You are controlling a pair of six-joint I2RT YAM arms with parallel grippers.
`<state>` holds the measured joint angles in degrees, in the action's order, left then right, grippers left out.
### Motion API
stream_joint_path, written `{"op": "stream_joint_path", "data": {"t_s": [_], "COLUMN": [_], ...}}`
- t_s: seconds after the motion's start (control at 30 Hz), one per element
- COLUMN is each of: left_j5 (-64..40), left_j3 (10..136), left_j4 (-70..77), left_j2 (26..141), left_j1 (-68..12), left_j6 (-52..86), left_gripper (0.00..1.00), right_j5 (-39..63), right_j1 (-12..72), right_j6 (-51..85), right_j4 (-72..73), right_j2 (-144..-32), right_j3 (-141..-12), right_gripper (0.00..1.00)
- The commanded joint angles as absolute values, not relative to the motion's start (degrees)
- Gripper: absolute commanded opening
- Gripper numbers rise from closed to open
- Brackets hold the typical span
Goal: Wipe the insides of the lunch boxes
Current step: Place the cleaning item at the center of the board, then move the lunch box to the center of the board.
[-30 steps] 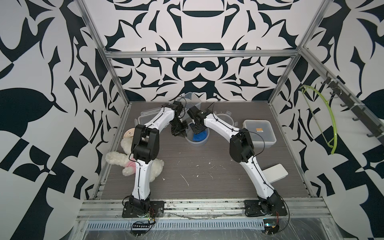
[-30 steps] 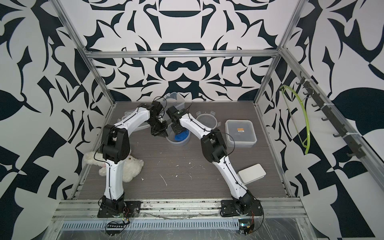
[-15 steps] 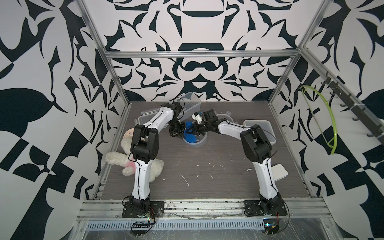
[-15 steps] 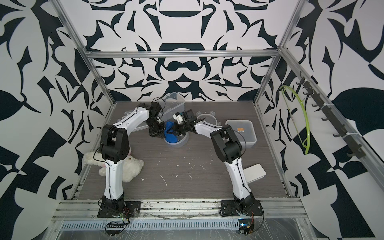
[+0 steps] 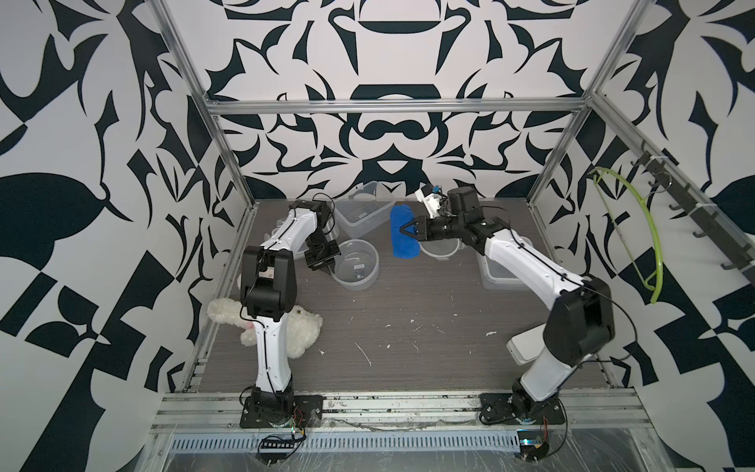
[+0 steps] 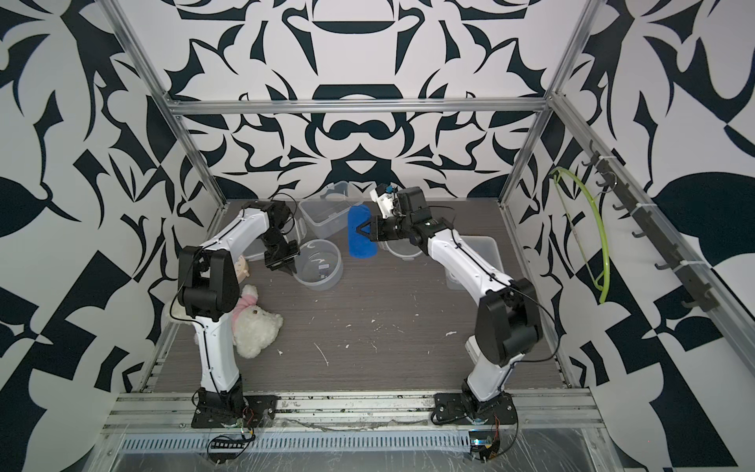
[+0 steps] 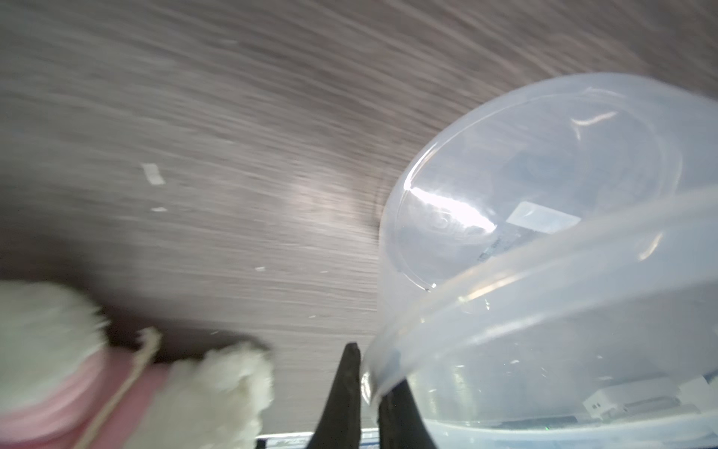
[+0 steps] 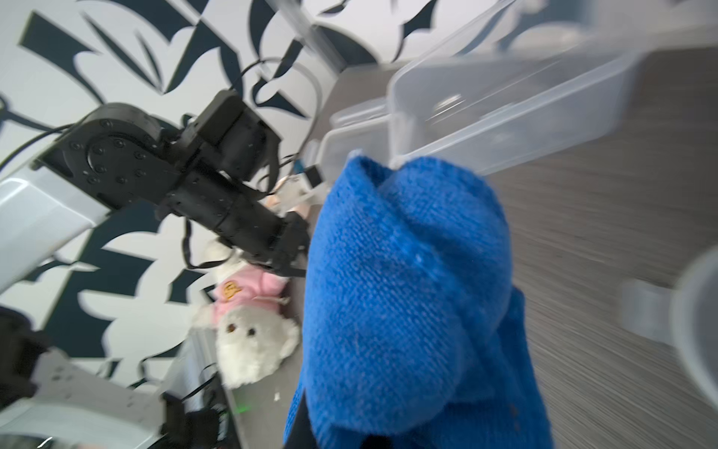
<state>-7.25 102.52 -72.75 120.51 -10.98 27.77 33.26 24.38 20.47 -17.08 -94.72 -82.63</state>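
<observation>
Reaching level above the desk (image 5: 408,335), the right end effector (image 5: 409,230) clamps the blue cloth (image 5: 402,245); the left end effector (image 5: 328,267), angled down, pinches the rim of the round lunch box (image 5: 363,255) resting there, sticker unreadable.

Grey wood-grain tabletop (image 5: 408,347) carries a round lunch box (image 5: 355,265), square lunch box (image 5: 500,278), plush bear (image 5: 302,331), white lid (image 5: 523,345) and scattered white scraps (image 5: 363,353)

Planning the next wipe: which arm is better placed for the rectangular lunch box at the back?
Right. The right gripper holds the blue cloth near the open rectangular lunch box; the left gripper is shut on the rim of the round lunch box, without cloth.
</observation>
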Motion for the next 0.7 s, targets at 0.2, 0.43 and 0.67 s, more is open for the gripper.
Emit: {"op": "stream_joint_path", "data": {"t_s": [0.2, 0.43, 0.67], "left_j5": [0.6, 1.5, 1.8], "left_j3": [107.5, 112.0, 116.7], "left_j4": [-80.6, -83.3, -86.2], "left_j2": [123.4, 127.0, 126.2], "left_j1": [-6.6, -4.9, -5.0], "left_j6": [26.3, 27.6, 29.2], "left_gripper": [0.04, 0.13, 0.51], "right_j5": [12.7, 22.0, 17.8], "right_j1": [35.0, 43.2, 44.7], "right_j6": [5.2, 7.1, 10.3], "right_j4": [-34.9, -34.4, -31.6], "right_j2": [-95.0, -98.6, -96.3], "right_j3": [-77.5, -71.6, -64.7], "right_gripper": [0.00, 0.15, 1.00]}}
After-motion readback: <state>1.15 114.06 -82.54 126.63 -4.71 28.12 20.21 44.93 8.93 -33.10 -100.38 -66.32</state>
